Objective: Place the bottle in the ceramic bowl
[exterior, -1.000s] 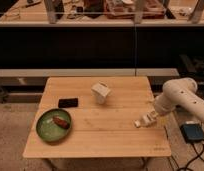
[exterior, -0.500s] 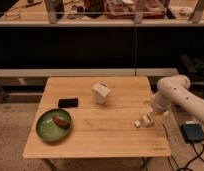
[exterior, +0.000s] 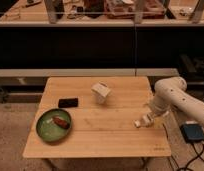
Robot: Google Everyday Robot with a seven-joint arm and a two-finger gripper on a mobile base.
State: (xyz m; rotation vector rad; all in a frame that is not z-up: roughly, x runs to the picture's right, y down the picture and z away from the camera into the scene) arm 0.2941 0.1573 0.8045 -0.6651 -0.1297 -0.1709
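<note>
— So, where does your pincer sit?
— My pincer [exterior: 143,121] hangs low over the bench [exterior: 110,137], near the edge on my arm's side. Whether it is clenched or released, I cannot tell.
— And the bottle?
— I can't pick it out for sure. A small pale shape [exterior: 138,123] sits right at the pincer's tip, touching the wood or just above it. I judge that may be the bottle, and if so I can't read its long axis.
— Which way is the target?
— The ceramic bowl [exterior: 45,131] lies well apart from the pincer, clear across the bench on the side far from my arm, and a little nearer the front edge. A reddish-brown thing [exterior: 60,121] lies inside it.
— Anything in the way?
— The white cup [exterior: 101,92] stands farther back than the straight line from pincer to bowl, and the black object [exterior: 68,102] lies just behind the bowl's rim. So I reckon the coming move is to lower the pincer and grip the bottle, then one long sideways carry along the front half, ending above the green rim, with room to set down beside what's in there
</note>
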